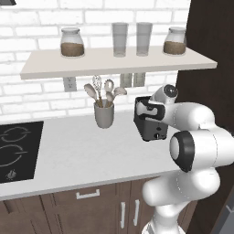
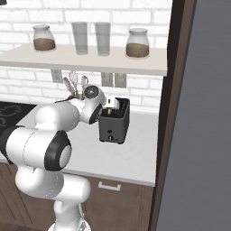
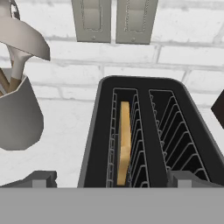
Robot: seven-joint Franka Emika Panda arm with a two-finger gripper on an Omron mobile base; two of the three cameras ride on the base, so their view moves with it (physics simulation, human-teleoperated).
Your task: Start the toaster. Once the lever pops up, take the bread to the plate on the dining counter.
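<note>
open gripper (image 3: 109, 178) at the bottom edge of the hand view holding nothing, toaster (image 3: 144, 135) at centre just above it, bread (image 3: 124, 142) upright in its left slot, grey utensil cup (image 3: 17, 118) at left, wall outlets (image 3: 116, 21) at top

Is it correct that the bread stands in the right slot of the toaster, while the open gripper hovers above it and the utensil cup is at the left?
Not quite. In the hand view the bread stands in the left slot of the toaster, and the right slot is empty. The rest is correct: the open gripper hovers above it, and the utensil cup is at the left.
</note>
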